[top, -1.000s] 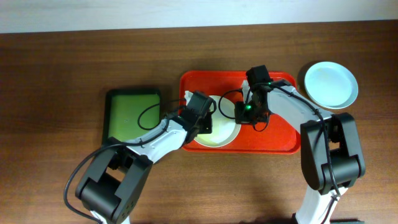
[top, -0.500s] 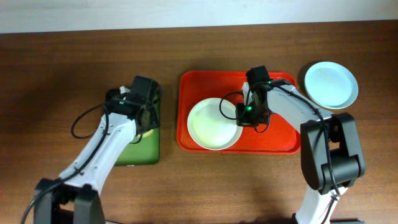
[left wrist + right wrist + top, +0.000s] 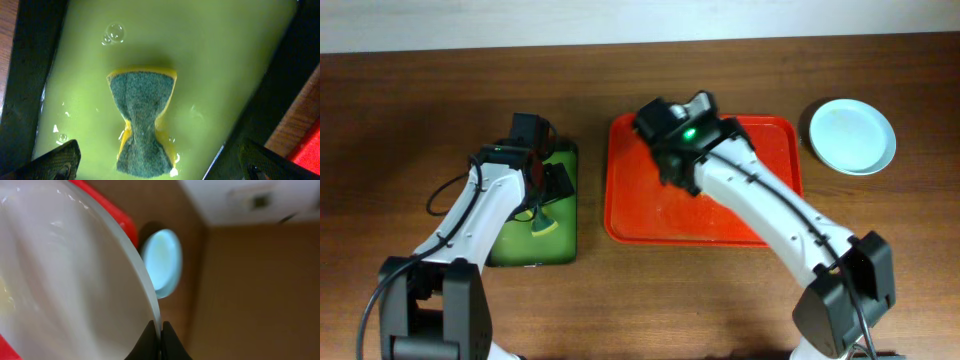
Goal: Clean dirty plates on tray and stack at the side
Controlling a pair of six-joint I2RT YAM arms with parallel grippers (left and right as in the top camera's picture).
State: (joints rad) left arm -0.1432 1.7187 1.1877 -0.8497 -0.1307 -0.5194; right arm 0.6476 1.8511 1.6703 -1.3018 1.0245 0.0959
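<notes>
While your right gripper (image 3: pixel 160 339) pinches the rim of the white plate (image 3: pixel 75 280), holding it tilted on edge over the red tray (image 3: pixel 775 205), the mint-blue plate (image 3: pixel 852 136) lies on the table just past that tray's far right corner. It is nearer this arm and well apart from the left one, so stacking looks like the right arm's job, with the plate levelled first. The tray's visible floor holds no plate. Your left gripper (image 3: pixel 162 161) hangs wide and empty over the green tray (image 3: pixel 30 75), where the sponge (image 3: pixel 142 125) lies in soapy liquid, its long axis pointing toward the fingers.
</notes>
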